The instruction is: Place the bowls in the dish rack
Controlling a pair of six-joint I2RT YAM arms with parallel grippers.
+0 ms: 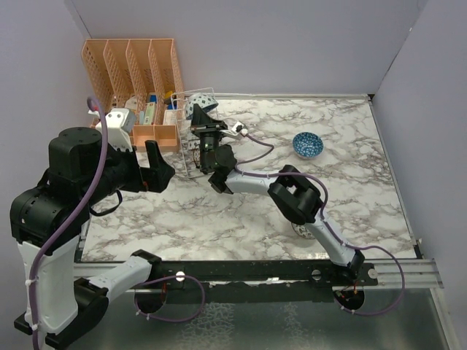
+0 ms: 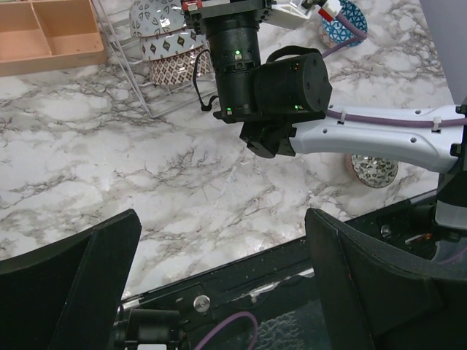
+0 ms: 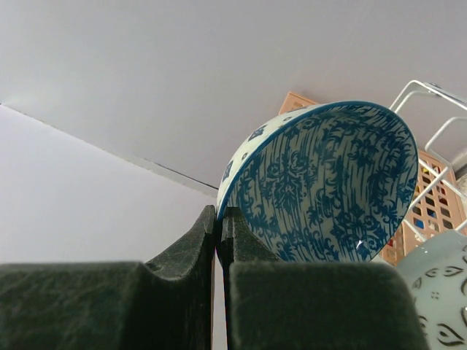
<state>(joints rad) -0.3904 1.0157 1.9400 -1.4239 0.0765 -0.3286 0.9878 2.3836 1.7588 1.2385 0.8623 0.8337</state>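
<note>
Over the rack (image 1: 188, 154) at the far left of the table (image 1: 219, 211): patterned bowl (image 3: 328, 182) pinched by its rim in the right gripper (image 3: 220, 219), fingers (image 3: 182, 255) almost together on the thin wall. Tilted on edge, blue inside facing the wrist camera, up among the top wires. Cannot tell whether any part touches a slot yet.

Standing on edge in the slots: at least 2 racked bowls (image 2: 169, 45), exact count unclear. Left on the table: blue bowl (image 1: 307, 144) well to the right, spotted bowl (image 2: 374, 170) near the front edge, partly under the right arm. Peach organiser (image 1: 131, 65) just left of the rack, not the target.

Left gripper (image 2: 222, 226) held high at the near left, fingers spread wide, nothing between them.

Reads as the placing step for this bowl, roughly mid-task with 2 more to fetch. Next move calls for:
- lowering on edge into a free slot beside the racked ones
- keeping the rim between 2 wires
- opening only once seated
- lifting clear without snagging
</note>
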